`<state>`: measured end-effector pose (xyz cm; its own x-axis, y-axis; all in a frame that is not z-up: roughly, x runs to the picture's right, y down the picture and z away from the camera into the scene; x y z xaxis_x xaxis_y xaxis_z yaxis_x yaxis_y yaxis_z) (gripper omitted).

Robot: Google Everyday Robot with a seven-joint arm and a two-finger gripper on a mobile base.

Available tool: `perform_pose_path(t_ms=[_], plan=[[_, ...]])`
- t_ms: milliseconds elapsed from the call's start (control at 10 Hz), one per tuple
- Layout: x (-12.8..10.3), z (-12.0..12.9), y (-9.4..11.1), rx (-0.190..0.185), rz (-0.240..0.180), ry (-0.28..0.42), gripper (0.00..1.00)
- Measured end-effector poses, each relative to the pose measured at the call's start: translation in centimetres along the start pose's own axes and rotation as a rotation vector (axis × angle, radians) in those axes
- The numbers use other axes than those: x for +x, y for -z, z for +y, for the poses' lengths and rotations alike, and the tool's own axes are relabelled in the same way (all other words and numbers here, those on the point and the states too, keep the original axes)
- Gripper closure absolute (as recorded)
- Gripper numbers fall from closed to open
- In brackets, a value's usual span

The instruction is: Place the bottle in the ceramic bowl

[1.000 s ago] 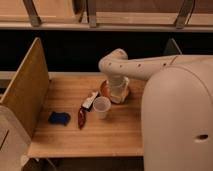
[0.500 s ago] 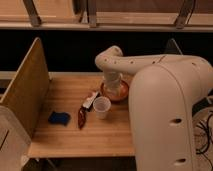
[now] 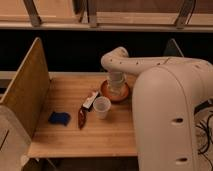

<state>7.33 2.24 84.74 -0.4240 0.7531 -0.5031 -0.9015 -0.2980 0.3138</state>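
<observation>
The orange-red ceramic bowl (image 3: pixel 106 94) sits on the wooden table (image 3: pixel 100 137), right of centre near the back. My white arm curves in from the right, and the gripper (image 3: pixel 116 85) points straight down into the bowl. A pale shape at the gripper's tip (image 3: pixel 116 92), low inside the bowl, is the gripper's own fingers. The arm hides the back middle part of the bowl.
A translucent white cup (image 3: pixel 101 106) stands just in front of the bowl. A dark red-brown elongated object (image 3: pixel 82 118) and a small white packet (image 3: pixel 91 99) lie to its left, with a blue object (image 3: pixel 59 118) further left. A wooden side panel (image 3: pixel 25 90) walls the left edge. My white body (image 3: pixel 170 120) fills the right.
The wrist has shifted slightly right and settled over the bowl's middle. The arm's bulk now covers less of the right side. The cup and other objects have not moved.
</observation>
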Motion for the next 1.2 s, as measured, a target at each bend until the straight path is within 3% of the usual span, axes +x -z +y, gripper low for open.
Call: perform_pose_path(t_ms=[600, 700, 1200], plan=[[0.08, 0.07, -0.01, 0.003, 0.001, 0.003, 0.24], [0.11, 0.12, -0.01, 0.003, 0.001, 0.004, 0.2], [0.08, 0.04, -0.01, 0.003, 0.001, 0.003, 0.2]])
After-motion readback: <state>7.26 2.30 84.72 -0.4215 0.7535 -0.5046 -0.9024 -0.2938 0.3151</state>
